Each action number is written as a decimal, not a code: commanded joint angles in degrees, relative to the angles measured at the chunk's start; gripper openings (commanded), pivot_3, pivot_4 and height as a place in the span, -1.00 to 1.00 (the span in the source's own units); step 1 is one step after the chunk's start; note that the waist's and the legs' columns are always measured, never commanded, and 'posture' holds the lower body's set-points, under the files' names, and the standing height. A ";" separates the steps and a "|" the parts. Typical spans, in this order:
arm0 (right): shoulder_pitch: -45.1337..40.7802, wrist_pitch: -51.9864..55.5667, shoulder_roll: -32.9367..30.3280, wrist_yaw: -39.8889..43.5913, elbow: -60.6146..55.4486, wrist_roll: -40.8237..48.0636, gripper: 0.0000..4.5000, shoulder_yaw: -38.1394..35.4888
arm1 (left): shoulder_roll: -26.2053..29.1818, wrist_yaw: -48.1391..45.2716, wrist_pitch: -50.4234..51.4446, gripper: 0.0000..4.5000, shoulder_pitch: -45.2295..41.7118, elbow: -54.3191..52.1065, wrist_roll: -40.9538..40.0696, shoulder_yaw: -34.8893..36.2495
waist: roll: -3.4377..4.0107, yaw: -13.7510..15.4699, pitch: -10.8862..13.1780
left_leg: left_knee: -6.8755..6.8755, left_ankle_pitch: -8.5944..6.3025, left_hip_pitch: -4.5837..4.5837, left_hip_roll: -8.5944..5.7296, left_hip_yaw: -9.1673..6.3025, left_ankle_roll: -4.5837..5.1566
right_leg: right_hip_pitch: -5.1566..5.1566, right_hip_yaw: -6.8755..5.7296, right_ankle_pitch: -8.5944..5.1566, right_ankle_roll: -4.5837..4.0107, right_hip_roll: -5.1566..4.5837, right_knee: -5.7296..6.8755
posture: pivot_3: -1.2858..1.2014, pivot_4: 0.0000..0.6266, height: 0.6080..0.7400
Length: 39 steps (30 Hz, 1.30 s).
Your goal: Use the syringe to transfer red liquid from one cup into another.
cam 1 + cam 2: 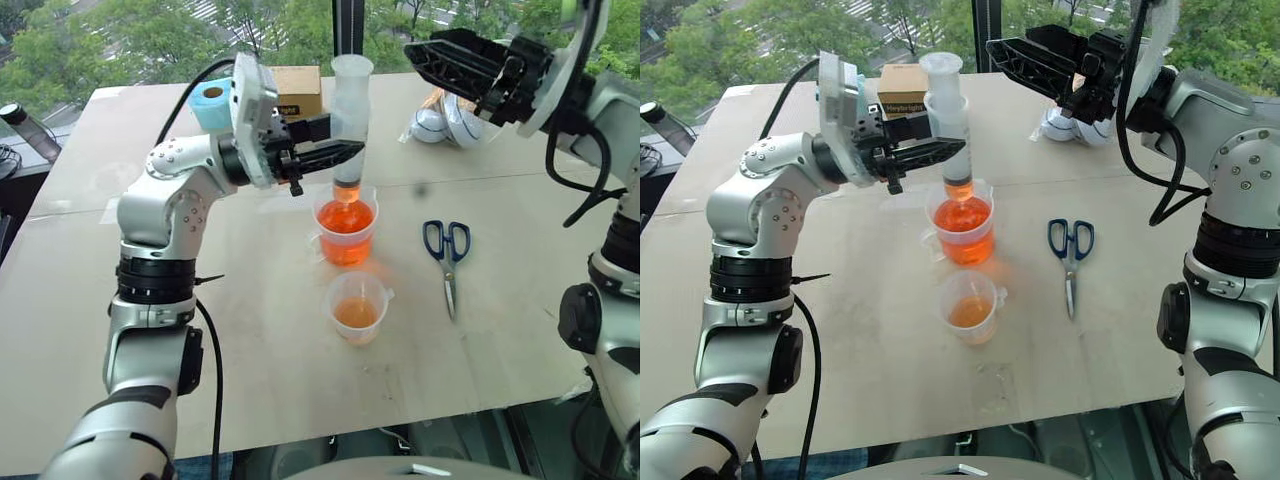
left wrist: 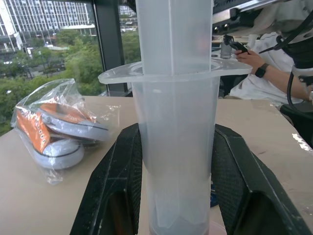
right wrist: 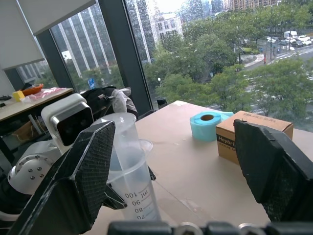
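smaller cup (image 1: 357,306), orange liquid (image 1: 356,314) inside

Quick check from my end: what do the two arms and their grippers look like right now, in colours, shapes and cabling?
Both arms are silver-grey metal with rounded, screw-dotted joint housings and black bands between segments. The left gripper and right gripper have black, textured, wedge-shaped fingers. A white camera housing sits at the left wrist. Black cables loop loosely along both arms.

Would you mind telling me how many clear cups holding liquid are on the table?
2: the larger cup directly under the syringe, and the smaller cup just in front of it.
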 commanded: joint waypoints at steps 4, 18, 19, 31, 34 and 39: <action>2.57 -4.01 -2.84 3.20 -0.81 -1.42 0.81 -1.82 | 0.63 -0.17 5.19 -0.32 -2.21 -6.38 -8.58 4.07 | 0.00 0.14 0.00 | 0.00 0.00 -0.02 0.00 0.00 0.00 | 0.00 0.01 0.00 0.00 -0.01 -0.03 | 0.03 -0.52 1.00; 7.79 -2.43 -7.96 10.12 -4.64 5.74 0.81 -5.29 | 3.87 -4.32 15.45 -0.32 6.36 -21.54 -22.13 2.54 | 0.00 0.15 0.00 | -0.01 0.00 0.02 0.02 -0.02 0.00 | 0.02 0.16 0.00 0.00 -0.02 -0.02 | 0.03 -0.52 1.00; 7.87 -1.57 -8.41 10.83 -4.90 7.59 0.81 -5.76 | 4.14 -4.94 15.23 -0.32 7.62 -22.56 -22.23 2.35 | 0.00 0.15 0.00 | -0.01 0.00 0.02 0.02 -0.01 0.00 | 0.02 0.16 0.00 0.00 -0.02 -0.02 | 0.03 -0.52 1.00; 9.02 5.99 -12.34 15.24 -10.96 23.19 0.81 -2.15 | 6.15 -7.14 10.52 -0.32 14.92 -25.25 -18.20 -0.21 | 0.00 0.34 0.00 | -0.02 0.00 0.04 0.03 -0.03 0.01 | 0.07 0.20 0.00 0.00 -0.04 -0.06 | 0.03 -0.52 1.00; 9.81 6.41 -13.23 16.41 -13.72 22.58 0.81 0.78 | 6.28 -7.63 10.16 -0.32 15.20 -24.84 -17.90 -0.40 | 0.00 0.34 0.00 | -0.01 -0.01 0.04 0.03 -0.03 0.01 | 0.08 0.20 0.00 0.00 -0.04 -0.07 | 0.03 -0.52 1.00; 9.36 6.09 -13.52 16.33 -15.82 22.61 0.81 3.13 | 6.47 -8.01 9.57 -0.32 15.75 -24.80 -17.74 -0.92 | -0.01 0.34 0.00 | -0.01 -0.01 0.04 0.03 -0.04 0.01 | 0.08 0.21 0.00 0.00 -0.04 -0.07 | 0.03 -0.52 1.00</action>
